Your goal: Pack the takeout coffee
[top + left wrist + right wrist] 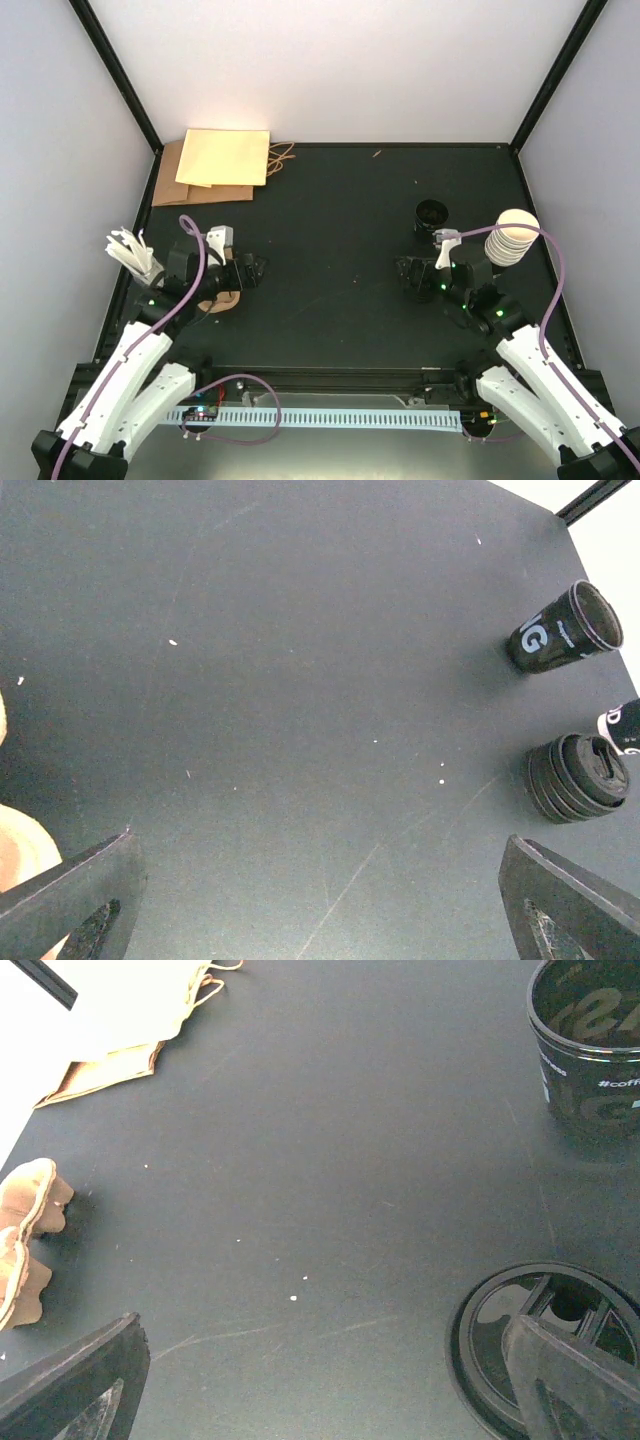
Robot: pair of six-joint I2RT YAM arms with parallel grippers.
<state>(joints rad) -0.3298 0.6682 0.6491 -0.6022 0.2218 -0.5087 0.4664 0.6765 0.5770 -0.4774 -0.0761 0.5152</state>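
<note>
Paper bags (pixel 222 160) lie flat at the far left corner of the table (pixel 330 200). The left gripper (pixel 250 271) hovers spread wide and empty, as does the right gripper (pixel 410 278) near a black cup (pixel 432 213). The stacked cream-white paper cups (pixel 512 238) stand untouched near the right edge.

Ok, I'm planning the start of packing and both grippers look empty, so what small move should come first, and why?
Probably swing the open right gripper toward the stack of cream-white paper cups beside it: neither gripper holds anything, those cups stand nearest that arm, and the cream paper bag lies flat in the far left corner, unopened.
</note>
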